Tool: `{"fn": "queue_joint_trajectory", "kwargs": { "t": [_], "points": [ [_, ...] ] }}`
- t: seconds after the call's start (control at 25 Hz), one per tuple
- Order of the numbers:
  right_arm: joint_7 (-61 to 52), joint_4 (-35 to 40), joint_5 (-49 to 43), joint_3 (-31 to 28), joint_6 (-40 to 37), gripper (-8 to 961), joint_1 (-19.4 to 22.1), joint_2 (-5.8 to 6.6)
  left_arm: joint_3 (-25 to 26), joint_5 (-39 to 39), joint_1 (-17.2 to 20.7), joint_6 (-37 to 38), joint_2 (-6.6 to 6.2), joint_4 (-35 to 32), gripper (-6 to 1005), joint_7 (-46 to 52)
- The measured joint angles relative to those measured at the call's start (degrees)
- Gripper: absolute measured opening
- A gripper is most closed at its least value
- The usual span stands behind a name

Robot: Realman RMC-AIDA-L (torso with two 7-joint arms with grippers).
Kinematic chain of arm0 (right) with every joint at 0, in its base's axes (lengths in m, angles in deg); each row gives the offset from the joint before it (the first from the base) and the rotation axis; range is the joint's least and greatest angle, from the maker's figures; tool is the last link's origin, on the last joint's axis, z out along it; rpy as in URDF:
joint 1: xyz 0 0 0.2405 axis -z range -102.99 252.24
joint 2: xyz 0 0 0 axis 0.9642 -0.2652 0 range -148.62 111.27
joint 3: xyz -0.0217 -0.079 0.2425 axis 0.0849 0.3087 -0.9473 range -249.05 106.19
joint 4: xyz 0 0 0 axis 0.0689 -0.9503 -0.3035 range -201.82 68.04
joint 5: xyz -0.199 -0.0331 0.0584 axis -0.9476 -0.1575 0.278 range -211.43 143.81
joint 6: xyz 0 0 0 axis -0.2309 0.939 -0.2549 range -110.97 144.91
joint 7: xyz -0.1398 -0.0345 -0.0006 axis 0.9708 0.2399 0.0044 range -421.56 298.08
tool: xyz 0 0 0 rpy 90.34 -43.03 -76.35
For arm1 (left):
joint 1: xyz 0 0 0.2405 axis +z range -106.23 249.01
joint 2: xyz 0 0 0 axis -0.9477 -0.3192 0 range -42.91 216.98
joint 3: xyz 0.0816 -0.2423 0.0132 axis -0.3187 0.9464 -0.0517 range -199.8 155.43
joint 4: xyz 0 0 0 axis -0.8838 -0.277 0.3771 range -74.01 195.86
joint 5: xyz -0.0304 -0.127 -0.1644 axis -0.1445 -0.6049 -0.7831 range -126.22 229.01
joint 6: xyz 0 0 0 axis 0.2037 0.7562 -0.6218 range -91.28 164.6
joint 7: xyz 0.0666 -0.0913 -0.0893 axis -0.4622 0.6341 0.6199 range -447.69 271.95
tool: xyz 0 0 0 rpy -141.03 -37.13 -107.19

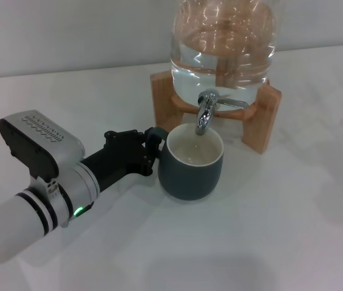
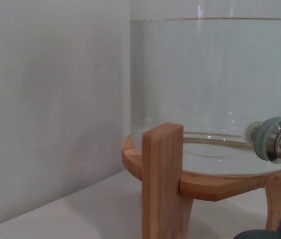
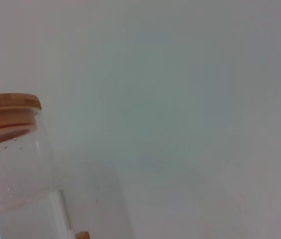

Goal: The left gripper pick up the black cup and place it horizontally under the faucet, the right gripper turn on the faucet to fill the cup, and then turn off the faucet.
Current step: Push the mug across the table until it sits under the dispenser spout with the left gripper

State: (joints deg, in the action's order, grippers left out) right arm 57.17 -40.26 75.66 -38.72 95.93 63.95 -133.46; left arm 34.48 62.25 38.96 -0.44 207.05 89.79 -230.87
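left gripper clamped on black cup handle, cup under faucet.

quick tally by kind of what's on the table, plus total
Cups: 1, the black cup under the faucet, with the left pincer at its handle
Glass jars: 1, part-filled with water
Wooden stands: 1
Wooden lids: 1
Total: 4
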Motion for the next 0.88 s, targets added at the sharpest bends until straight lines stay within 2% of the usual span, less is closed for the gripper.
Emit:
{"fn": "queue_joint_trajectory", "kwargs": {
  "t": [0.28, 0.88],
  "points": [
    [0.0, 0.0, 0.1, 0.0, -0.4, 843, -0.3, 0.00, 0.2, -0.1, -0.6, 2.3, -0.05, -0.2, 109, 0.0],
    [0.7, -0.7, 0.2, 0.0, -0.5, 843, -0.4, 0.00, 0.1, -0.9, -2.0, 2.5, 0.11, -1.4, 111, 0.0]
  ]
}}
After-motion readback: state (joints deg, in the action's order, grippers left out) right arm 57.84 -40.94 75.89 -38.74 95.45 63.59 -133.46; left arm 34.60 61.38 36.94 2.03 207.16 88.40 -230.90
